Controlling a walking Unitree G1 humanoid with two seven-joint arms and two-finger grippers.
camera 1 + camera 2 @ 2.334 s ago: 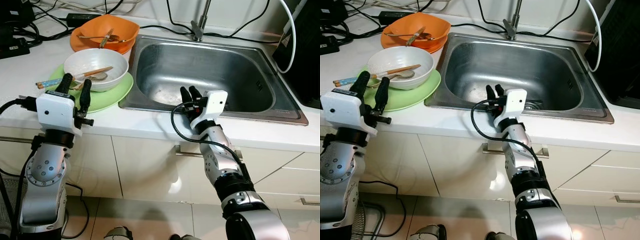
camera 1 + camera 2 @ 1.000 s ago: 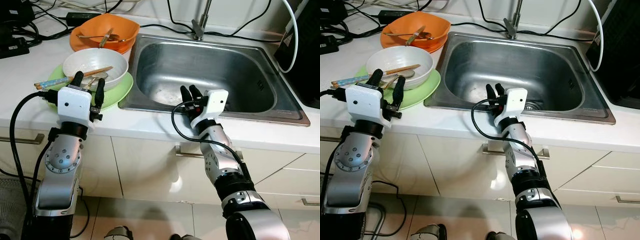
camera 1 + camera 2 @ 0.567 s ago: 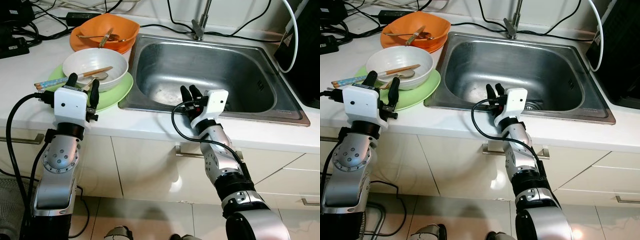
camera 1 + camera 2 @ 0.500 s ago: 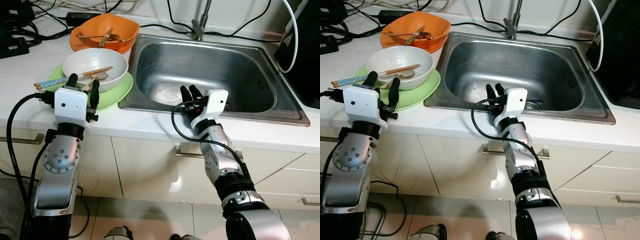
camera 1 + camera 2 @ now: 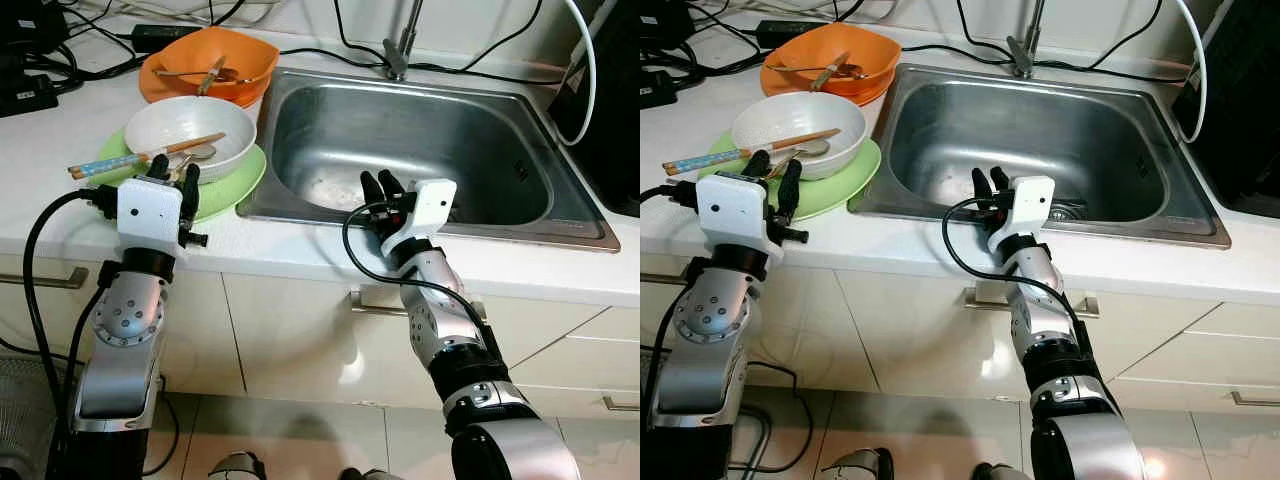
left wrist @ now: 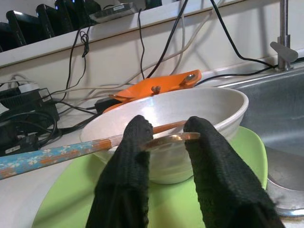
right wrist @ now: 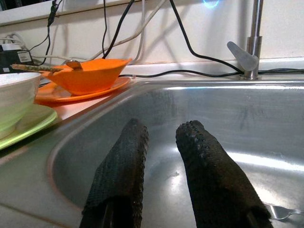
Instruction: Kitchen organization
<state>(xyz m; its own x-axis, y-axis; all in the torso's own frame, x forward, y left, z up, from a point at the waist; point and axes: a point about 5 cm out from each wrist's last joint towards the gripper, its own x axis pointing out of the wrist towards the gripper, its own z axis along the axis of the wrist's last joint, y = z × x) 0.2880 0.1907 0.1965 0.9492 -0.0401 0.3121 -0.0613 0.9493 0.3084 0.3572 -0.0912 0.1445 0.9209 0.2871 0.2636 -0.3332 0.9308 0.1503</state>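
Observation:
A white bowl (image 5: 190, 130) sits on a green plate (image 5: 232, 185) on the counter left of the sink. Chopsticks (image 5: 130, 160) and a metal spoon (image 5: 203, 153) lie across the bowl. My left gripper (image 5: 174, 178) stands open at the bowl's near side, over the plate. In the left wrist view the spoon's handle tip (image 6: 168, 138) hangs between the two fingers (image 6: 128, 161). Behind, an orange bowl (image 5: 210, 60) holds more utensils. My right gripper (image 5: 379, 189) rests open at the front edge of the steel sink (image 5: 480, 150), pointing into it.
A fork (image 7: 281, 212) lies on the sink floor. The faucet (image 5: 400, 45) stands at the sink's back rim. Black cables and power adapters (image 5: 30, 90) crowd the counter's far left. A dark appliance (image 5: 615, 110) stands to the right of the sink. Cabinet drawers sit below.
My left gripper has moved in from the left to the bowl's near side, its fingers now around the spoon's handle tip. The right arm has not moved.

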